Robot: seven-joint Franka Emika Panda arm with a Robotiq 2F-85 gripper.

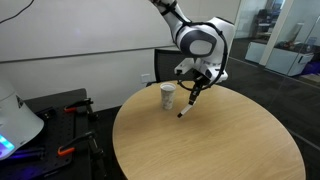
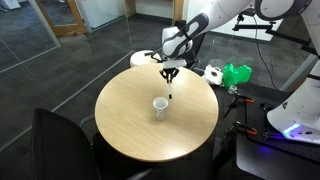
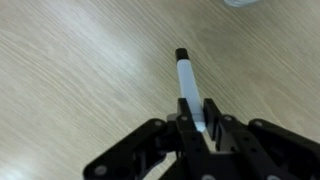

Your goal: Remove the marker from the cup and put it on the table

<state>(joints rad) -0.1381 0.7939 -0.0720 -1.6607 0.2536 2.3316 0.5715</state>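
Your hand (image 3: 198, 112) is pinching the marker (image 3: 186, 78) by its upper end. The marker hangs tilted over the table (image 1: 220, 140), outside the cup (image 1: 168, 96) and just beside it.

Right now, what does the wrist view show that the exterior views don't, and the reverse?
Wrist view only: close-up of the hand clamped on the white barrel of the marker, its black tip pointing away over wood grain.
Exterior views only: the cup standing upright on the table with no marker in it. The marker hangs tilted beside the cup, apart from it. Also the arm and a green object beyond the table.
Both: the hand is shut on the marker over the table. Whether the tip touches is unclear.
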